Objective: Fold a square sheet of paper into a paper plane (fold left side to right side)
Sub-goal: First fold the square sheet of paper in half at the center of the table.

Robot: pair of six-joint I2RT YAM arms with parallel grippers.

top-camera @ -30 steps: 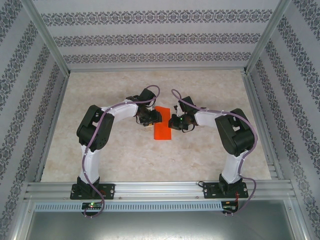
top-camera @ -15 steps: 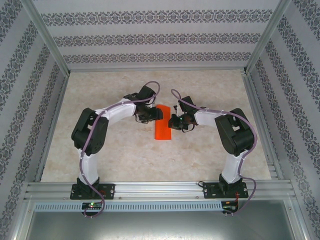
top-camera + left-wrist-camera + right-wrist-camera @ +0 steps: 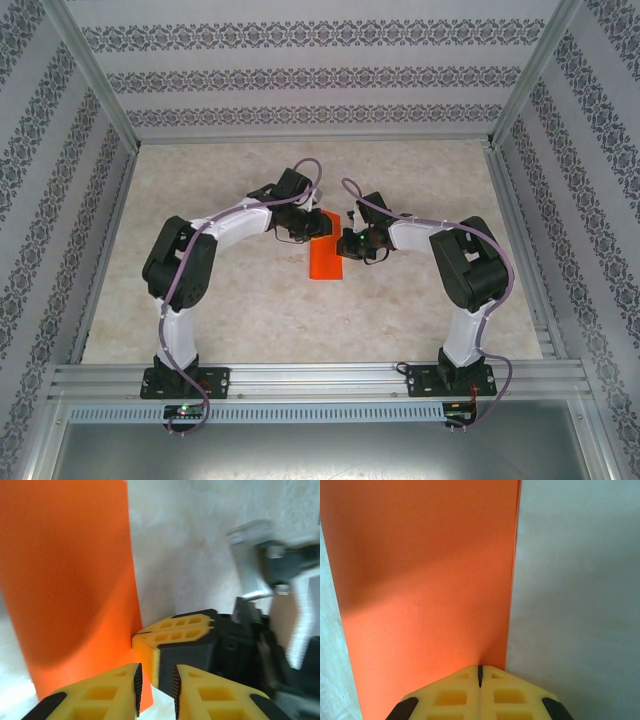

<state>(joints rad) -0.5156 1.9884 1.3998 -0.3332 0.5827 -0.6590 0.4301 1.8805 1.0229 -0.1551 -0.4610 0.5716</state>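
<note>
**Status: Folded Sheet Under Both Grippers**

In the overhead view, the thin bright orange paper sheet (image 3: pixel 325 260) lies flat at the centre of the frame on the beige marbled table (image 3: pixel 250 320). It shows as a narrow rectangle, long axis running top to bottom, slightly tilted.

The left gripper (image 3: pixel 312 226) sits over the upper end of the sheet. The right gripper (image 3: pixel 346 244) meets its right long edge, just below and to the right of the left gripper.

Left wrist view: the sheet (image 3: pixel 70 580) fills the left of the frame. The left gripper (image 3: pixel 156 692) stands at the bottom edge, its yellow moulded fingers (image 3: pixel 100 697) nearly together with a narrow slit between them. The jaws are released and grasp nothing. The lower right corner of the sheet runs beneath the left finger. The yellow tip of the right gripper (image 3: pixel 167 640) touches the right edge of the sheet at centre frame.

Right wrist view: the right gripper (image 3: pixel 480 672) is clenched, its fingers pressed pad to pad. Its tip rests on the sheet (image 3: pixel 425 580) at the bottom centre, just inside the right edge. Bare table (image 3: pixel 570 605) occupies the right of the frame.
</note>
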